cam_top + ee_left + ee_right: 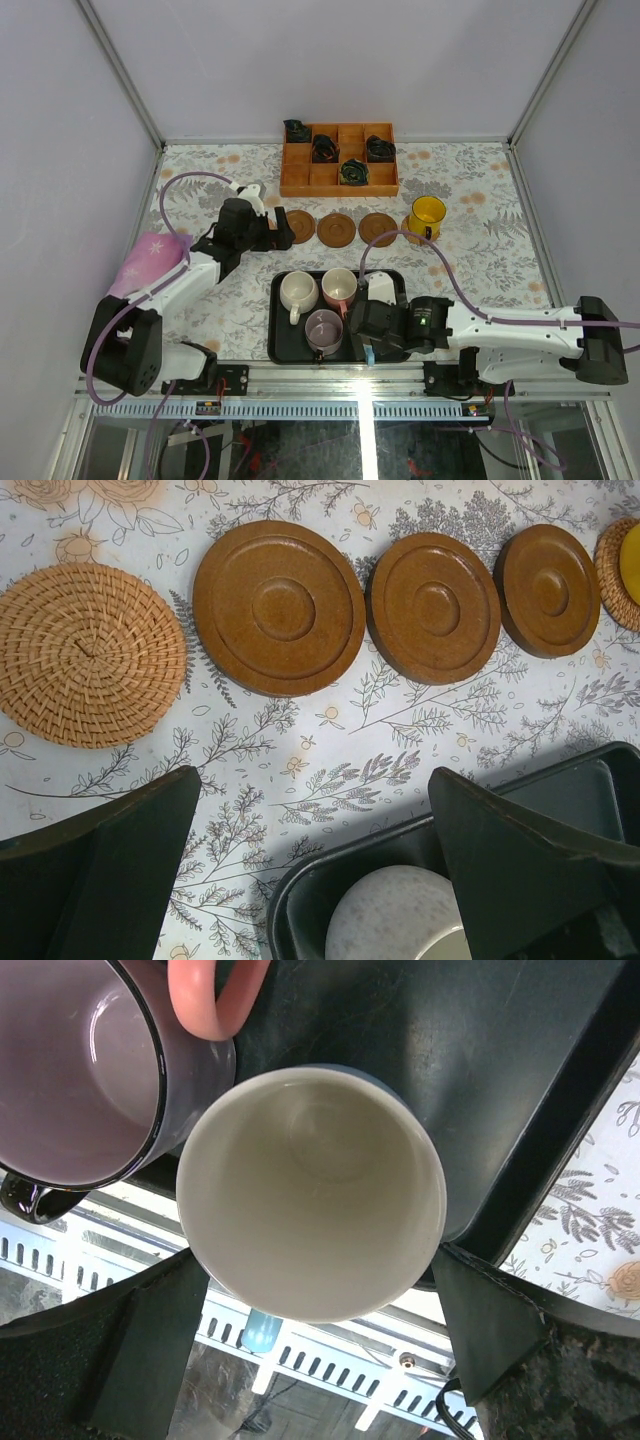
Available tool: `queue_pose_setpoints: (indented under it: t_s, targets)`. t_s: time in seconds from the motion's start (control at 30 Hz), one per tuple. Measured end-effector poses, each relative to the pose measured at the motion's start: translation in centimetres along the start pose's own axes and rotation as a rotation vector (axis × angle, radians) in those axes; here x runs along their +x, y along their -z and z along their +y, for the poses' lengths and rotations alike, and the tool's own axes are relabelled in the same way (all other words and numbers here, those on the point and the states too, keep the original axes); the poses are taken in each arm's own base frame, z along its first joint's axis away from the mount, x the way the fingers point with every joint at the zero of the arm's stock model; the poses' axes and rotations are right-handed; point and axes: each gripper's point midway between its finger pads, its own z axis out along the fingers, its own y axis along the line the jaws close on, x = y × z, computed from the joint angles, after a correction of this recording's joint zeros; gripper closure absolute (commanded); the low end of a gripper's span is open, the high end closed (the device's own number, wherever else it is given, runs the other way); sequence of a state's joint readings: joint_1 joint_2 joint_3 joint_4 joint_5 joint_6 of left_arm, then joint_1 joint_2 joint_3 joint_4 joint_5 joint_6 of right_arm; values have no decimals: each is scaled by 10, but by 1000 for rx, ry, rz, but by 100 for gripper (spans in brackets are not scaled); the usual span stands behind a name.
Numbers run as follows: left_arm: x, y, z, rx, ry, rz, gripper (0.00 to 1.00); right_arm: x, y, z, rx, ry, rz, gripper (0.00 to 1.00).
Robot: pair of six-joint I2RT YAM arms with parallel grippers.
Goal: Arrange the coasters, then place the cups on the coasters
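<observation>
From above, the left pincer (277,229) is hanging over the left end of the row of coasters (338,229). The row is running away to its right, and the yellow cup (427,214) is sitting on the far coaster. The right pincer (368,332) is hanging over the near right corner of the black tray (277,330) on the worktop (480,250). The cream cup (298,292), pink cup (340,288) and mauve cup (323,330) are waiting to its left.

Through the left wrist camera, that pincer is gaping wide and holding nothing. The woven coaster (90,655) is lying ahead and to its left, with three wooden discs lined up ahead.

Through the right wrist camera, the right pincer is also spread fully. The light-blue cup (310,1195) is standing right between its fingers, not yet pinched as far as I can see, with the mauve cup crowding in just left.

The coasters look arranged, so cup-placing is in hand. Next I would expect the right pincer to be closing on the light-blue cup, lifting clear of its neighbour and carrying it to a free coaster.
</observation>
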State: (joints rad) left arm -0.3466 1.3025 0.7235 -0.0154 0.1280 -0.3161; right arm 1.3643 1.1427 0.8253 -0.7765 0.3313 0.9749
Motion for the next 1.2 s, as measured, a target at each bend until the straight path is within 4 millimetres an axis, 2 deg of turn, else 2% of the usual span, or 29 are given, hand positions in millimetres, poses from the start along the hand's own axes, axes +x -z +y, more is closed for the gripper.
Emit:
queue_pose_setpoints:
  t_s: [0.1, 0.17, 0.3, 0.63, 0.87, 1.0, 1.07, 1.2]
  targets:
    - [2, -1, 0, 3, 1, 8, 2, 6, -4, 0, 15, -21, 15, 0]
    - [2, -1, 0, 4, 1, 10, 2, 11, -8, -2, 31, -26, 29, 7]
    - [2, -1, 0, 4, 1, 10, 2, 19, -14, -4, 43, -34, 48, 38]
    - [2, -1, 0, 4, 1, 9, 2, 31, -21, -9, 49, -58, 69, 99]
    - [2, -1, 0, 4, 1, 9, 2, 32, -19, -12, 55, -83, 65, 100]
    - [2, -1, 0, 4, 1, 9, 2, 32, -12, -26, 126, -89, 65, 100]
    - [2, -1, 0, 4, 1, 10, 2, 25, -4, -33, 169, -92, 45, 100]
    - [3, -2, 0, 3, 1, 11, 2, -6, 17, -37, 224, -102, -59, 100]
